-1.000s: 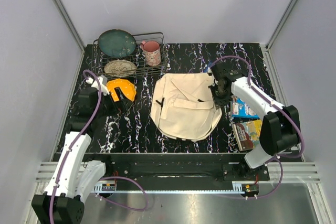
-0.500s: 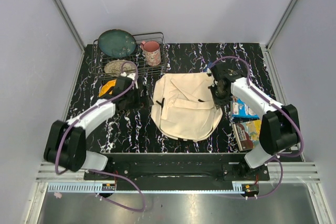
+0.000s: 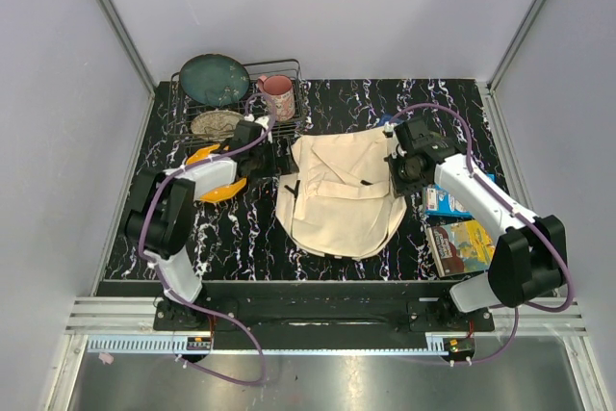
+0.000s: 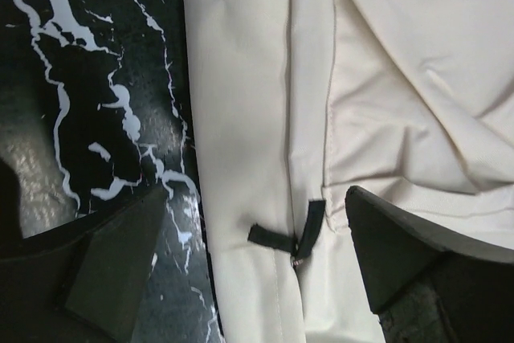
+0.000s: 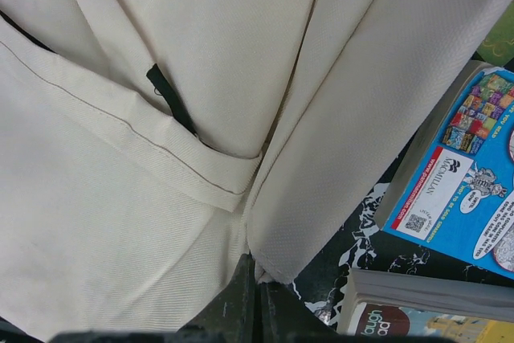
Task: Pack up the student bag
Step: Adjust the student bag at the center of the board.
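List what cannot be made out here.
- Inside of the student bag: covered by its own fabric in every view.
- Right gripper: shut, tips at the right wrist view's bottom edge; pinching fabric or not, unclear.
- Lower book: title cut off by that edge.
- Orange object: half hidden under the left arm, top view.

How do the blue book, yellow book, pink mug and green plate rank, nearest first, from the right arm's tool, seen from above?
1. Blue book, beside the right tool.
2. Yellow book, front right.
3. Pink mug, back left.
4. Green plate, farthest left.
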{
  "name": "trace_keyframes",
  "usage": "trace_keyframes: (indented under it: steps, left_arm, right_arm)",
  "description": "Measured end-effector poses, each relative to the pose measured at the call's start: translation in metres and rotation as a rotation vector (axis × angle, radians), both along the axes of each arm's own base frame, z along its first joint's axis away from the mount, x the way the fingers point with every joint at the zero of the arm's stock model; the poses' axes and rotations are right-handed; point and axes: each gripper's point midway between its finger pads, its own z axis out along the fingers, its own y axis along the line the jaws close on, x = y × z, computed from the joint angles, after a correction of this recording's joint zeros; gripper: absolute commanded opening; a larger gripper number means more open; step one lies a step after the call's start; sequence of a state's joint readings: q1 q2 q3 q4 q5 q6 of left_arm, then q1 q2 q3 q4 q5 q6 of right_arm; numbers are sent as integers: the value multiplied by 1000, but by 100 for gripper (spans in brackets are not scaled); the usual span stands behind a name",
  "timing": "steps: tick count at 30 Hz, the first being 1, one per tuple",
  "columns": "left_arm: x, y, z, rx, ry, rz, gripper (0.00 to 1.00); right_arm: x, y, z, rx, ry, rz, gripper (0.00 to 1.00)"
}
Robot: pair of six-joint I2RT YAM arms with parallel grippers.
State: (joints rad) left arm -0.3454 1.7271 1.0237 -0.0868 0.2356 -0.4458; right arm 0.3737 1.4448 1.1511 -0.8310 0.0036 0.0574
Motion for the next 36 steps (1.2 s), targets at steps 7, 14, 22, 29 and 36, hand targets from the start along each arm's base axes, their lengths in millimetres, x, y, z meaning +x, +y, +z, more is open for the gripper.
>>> trace_keyframes:
  steps: [7,14,22,29,36]
  left_arm:
    - [18,-8,-25,7,40,-10,99]
    - [31,-17,-25,-13,26,-27,96]
    - [33,-27,-25,-67,10,-75,78]
    - [26,-30,-31,-119,-1,-101,37]
    - [17,-28,-40,-154,7,-97,0]
  right_arm:
    - [-2,2,-2,13,8,4,4]
    - [-2,4,-2,25,3,3,4]
    - [-1,5,-2,31,0,-8,4]
    - [-1,4,-13,17,32,-22,5]
    - [-1,0,-31,-19,82,-38,4]
